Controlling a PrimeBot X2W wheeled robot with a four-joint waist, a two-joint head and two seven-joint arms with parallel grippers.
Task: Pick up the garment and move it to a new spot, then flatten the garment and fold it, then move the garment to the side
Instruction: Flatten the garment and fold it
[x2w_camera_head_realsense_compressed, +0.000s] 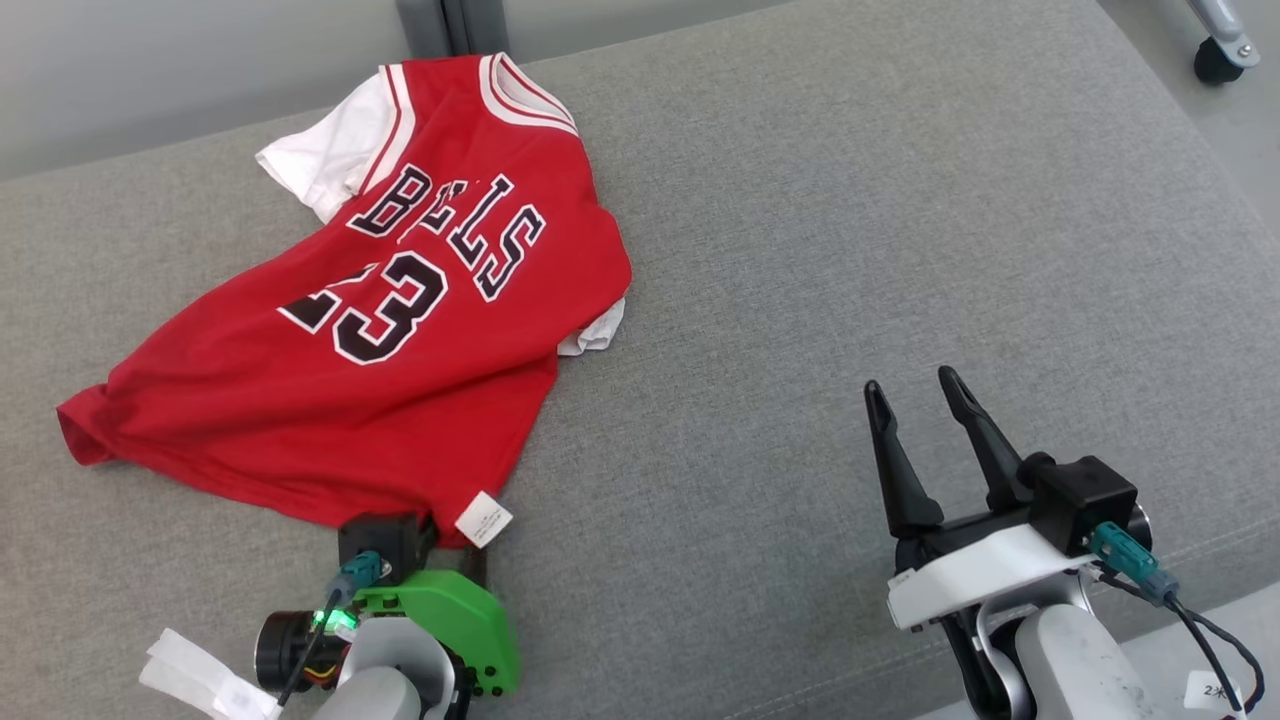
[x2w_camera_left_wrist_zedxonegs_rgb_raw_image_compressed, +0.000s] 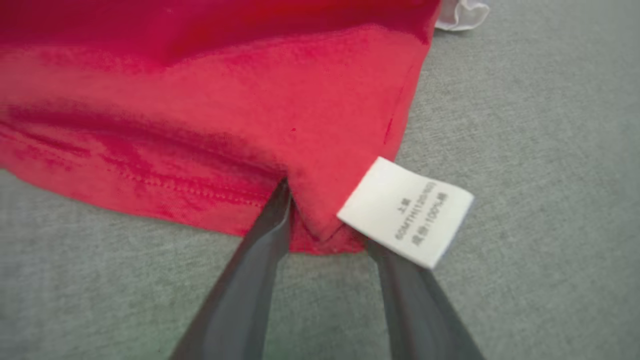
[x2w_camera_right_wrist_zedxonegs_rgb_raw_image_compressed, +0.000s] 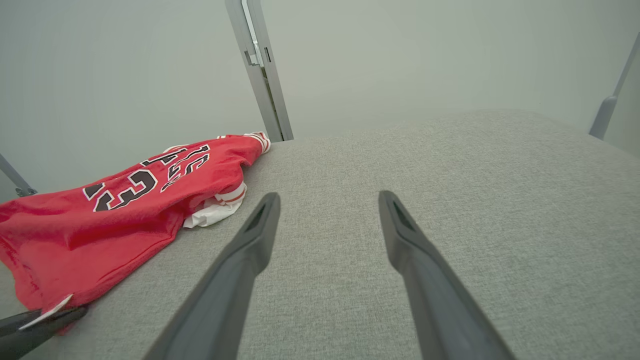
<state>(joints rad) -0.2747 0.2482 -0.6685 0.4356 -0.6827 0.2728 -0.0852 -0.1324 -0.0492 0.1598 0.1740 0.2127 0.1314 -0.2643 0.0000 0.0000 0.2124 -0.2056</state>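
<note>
Left pincer (x2w_camera_left_wrist_zedxonegs_rgb_raw_image_compressed: 327, 220) sits at the near hem corner of the jersey (x2w_camera_head_realsense_compressed: 330, 400), one dark finger on each side of that corner. The tips are hidden under the cloth and behind the white care label (x2w_camera_left_wrist_zedxonegs_rgb_raw_image_compressed: 406, 211), but they do not pinch the hem yet and merely straddle it.

I see the jersey lying rumpled on the left half of the surface. It is red, with black-and-white lettering and the number 23 facing up. Its collar is close to the far edge and its hem is toward me, with a white sleeve (x2w_camera_head_realsense_compressed: 325, 150) at the far left.

Under it is a wide grey upholstered cushion (x2w_camera_head_realsense_compressed: 850, 200), and to the right of the jersey the grey fabric runs open all the way across. My right pincer (x2w_camera_head_realsense_compressed: 908, 380) hovers there at the near right, jaws wide apart, well apart from the cloth.

Beyond the far edge I see a pale wall (x2w_camera_right_wrist_zedxonegs_rgb_raw_image_compressed: 400, 50), with a grey upright post (x2w_camera_right_wrist_zedxonegs_rgb_raw_image_compressed: 260, 70) just behind the collar. At the far right the cushion rounds off toward pale floor (x2w_camera_head_realsense_compressed: 1255, 170), where a black caster (x2w_camera_head_realsense_compressed: 1217, 60) stands.
</note>
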